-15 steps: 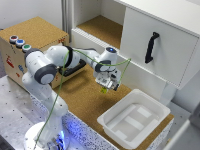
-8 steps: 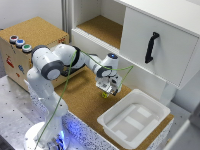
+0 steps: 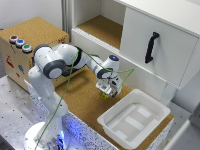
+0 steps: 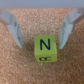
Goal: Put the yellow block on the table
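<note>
- Currently, we find the claw (image 4: 40,30) open: in the wrist view its two fingers (image 4: 14,31) stand apart with bare cork visible between each of them and the cube, so it has hold of nothing.
- We locate the yellow block (image 4: 45,47) between and just ahead of the fingertips, resting flat on the cork, with a black letter N on its upper face and a small shadow beneath one edge.
- In the exterior view we see the claw (image 3: 108,91) hanging low over the table (image 3: 80,102), with the block (image 3: 105,95) visible as a small yellow speck just under it.
- We place the block on the tabletop strip between the white cabinet (image 3: 150,50) and the tabletop's front edge, near the white plastic tray (image 3: 134,120) but clear of its rim.
- Further out, a wooden box with coloured buttons (image 3: 22,47) stands toward the exterior view's left, well apart from the block.
- We judge the placing step to be essentially done: the block sits on the table and the fingers are off it.
- We judge that the next move calls for a straight lift away from the block, holding the fingers spread so that neither one clips or drags it.
</note>
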Motion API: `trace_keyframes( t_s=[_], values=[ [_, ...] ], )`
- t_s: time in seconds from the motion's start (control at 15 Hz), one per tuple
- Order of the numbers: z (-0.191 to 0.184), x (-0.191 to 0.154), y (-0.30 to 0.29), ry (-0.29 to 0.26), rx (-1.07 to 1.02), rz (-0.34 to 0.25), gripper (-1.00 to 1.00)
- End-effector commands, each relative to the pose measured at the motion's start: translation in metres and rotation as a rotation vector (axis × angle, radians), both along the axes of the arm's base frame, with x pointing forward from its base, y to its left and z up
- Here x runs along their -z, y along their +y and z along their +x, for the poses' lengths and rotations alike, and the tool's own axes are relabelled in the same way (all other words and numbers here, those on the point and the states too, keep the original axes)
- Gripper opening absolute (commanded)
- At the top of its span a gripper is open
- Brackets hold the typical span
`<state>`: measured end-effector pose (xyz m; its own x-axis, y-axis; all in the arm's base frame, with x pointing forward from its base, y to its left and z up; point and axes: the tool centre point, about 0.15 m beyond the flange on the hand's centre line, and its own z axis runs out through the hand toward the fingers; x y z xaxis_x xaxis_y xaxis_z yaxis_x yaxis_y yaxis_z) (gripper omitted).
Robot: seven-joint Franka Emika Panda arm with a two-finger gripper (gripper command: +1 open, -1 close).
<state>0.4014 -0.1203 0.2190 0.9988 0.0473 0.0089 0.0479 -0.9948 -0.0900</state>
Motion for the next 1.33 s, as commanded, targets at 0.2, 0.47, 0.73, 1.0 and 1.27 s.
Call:
trace_keyframes(
  t_s=[0.2, 0.47, 0.73, 1.0, 1.27],
  values=[
    [-0.016, -0.085, 0.02, -0.192, -0.083, 0.046, 1.0],
    [-0.012, -0.133, 0.031, -0.232, -0.12, 0.017, 1.0],
    [-0.011, -0.151, 0.037, -0.243, -0.143, 0.005, 1.0],
    [-0.011, -0.151, 0.037, -0.243, -0.143, 0.005, 1.0],
    [-0.011, -0.151, 0.037, -0.243, -0.143, 0.005, 1.0]
  ],
)
